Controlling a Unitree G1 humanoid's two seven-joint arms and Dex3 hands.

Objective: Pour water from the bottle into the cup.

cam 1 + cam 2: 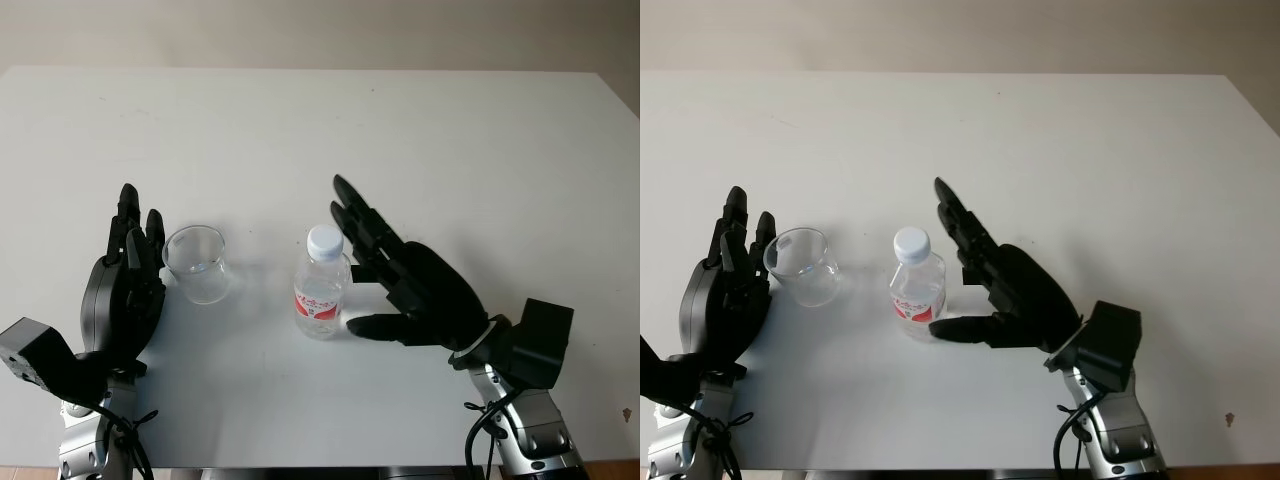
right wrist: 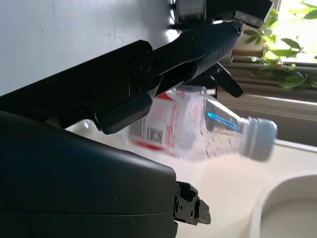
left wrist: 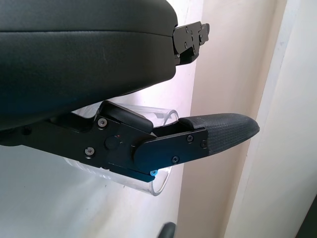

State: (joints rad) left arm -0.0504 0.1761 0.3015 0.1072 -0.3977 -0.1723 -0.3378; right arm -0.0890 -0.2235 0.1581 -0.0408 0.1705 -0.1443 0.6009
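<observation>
White table (image 1: pixel 450 150) lay before us. Our right hand (image 1: pixel 410 285) was open, its fingers (image 1: pixel 362 228) just beside the upright capped bottle (image 1: pixel 321 285), grasping nothing. Our left hand (image 1: pixel 125 285), also open, sat beside the clear cup (image 1: pixel 197 263), left of the bottle.

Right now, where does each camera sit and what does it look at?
Left and right eye views: on the head, looking forward and down at the white table; both arms show, and both share bottle and cup.
Left wrist view: beside the open left robot hand, facing the cup.
Right wrist view: beside the open right robot hand, facing the bottle.
</observation>
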